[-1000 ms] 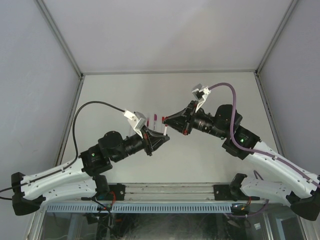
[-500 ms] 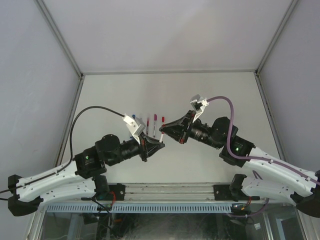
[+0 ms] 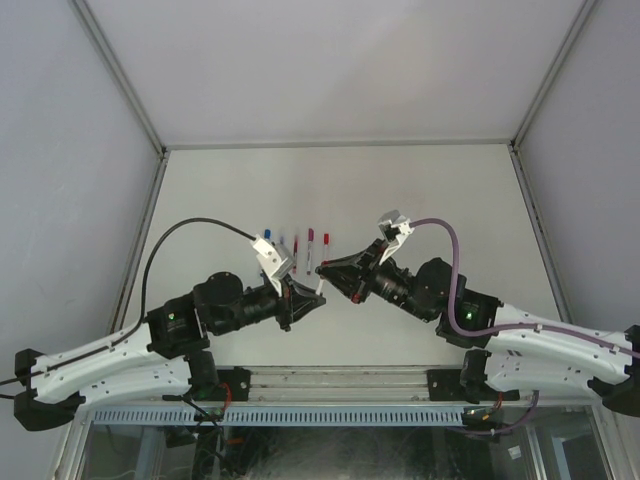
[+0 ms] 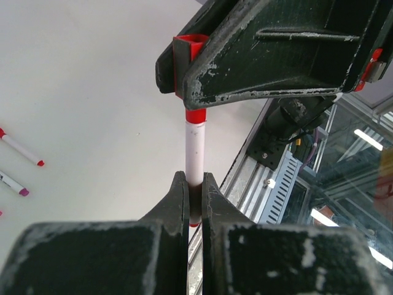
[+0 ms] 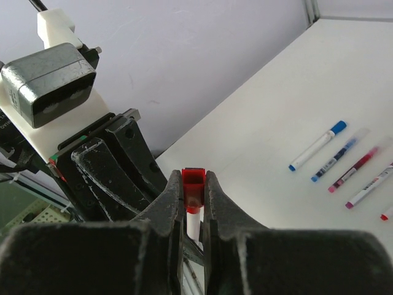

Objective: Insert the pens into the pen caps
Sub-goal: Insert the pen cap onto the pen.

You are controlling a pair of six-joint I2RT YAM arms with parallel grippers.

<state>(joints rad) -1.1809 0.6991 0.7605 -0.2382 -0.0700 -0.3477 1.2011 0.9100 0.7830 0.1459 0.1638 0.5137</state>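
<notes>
Your held pen [image 4: 194,153]: white barrel, stood upright in left wrist view, lower end pinched in left gripper [image 4: 194,184]. Your red cap [image 4: 186,49] sat in line directly above it, clamped in right gripper [image 5: 194,178]; barrel ran up into red part, join visible just below fingers. Other pens lay on table [image 5: 288,92] in loose parallel row, apart: blue pen [image 5: 319,145], second blue pen [image 5: 334,161], pink pen [image 5: 355,168], magenta pen [image 5: 370,185].
</notes>
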